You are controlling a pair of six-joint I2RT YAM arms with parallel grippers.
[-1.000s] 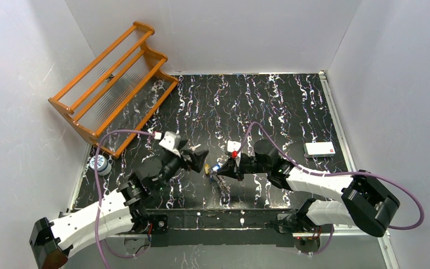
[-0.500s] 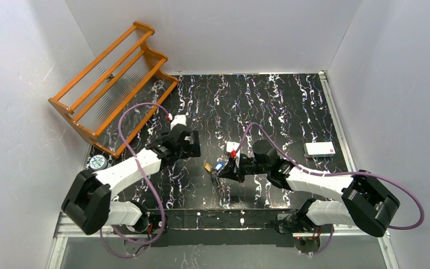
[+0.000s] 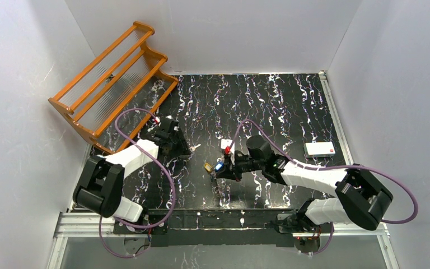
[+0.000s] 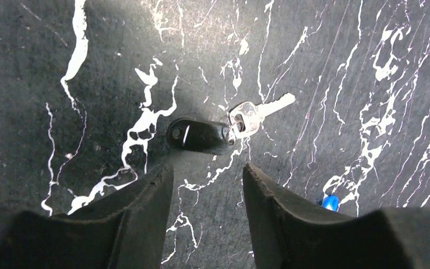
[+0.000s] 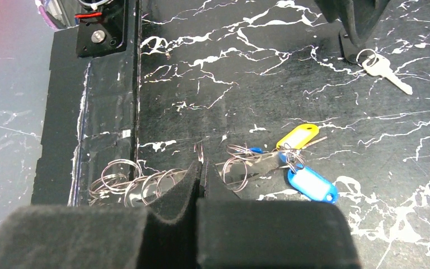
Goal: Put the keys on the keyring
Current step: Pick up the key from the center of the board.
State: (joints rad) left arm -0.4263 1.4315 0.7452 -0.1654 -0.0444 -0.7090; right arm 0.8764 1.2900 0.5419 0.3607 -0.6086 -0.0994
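A silver key lies flat on the black marbled table, joined by a small ring to a black oval tag. My left gripper hovers just short of the tag, open, with nothing between its fingers; from above it sits left of centre. My right gripper is shut on a thin wire keyring that belongs to a chain of several wire loops. A yellow tag and a blue tag hang on those loops, near the table's middle.
An orange wooden rack leans at the back left corner. A small white box with a red mark lies at the right. More wire loops trail toward the table's near edge rail. White walls enclose the table.
My left arm has come down over the key with the black tag, and its jaws have narrowed. My right gripper has barely moved, still shut.
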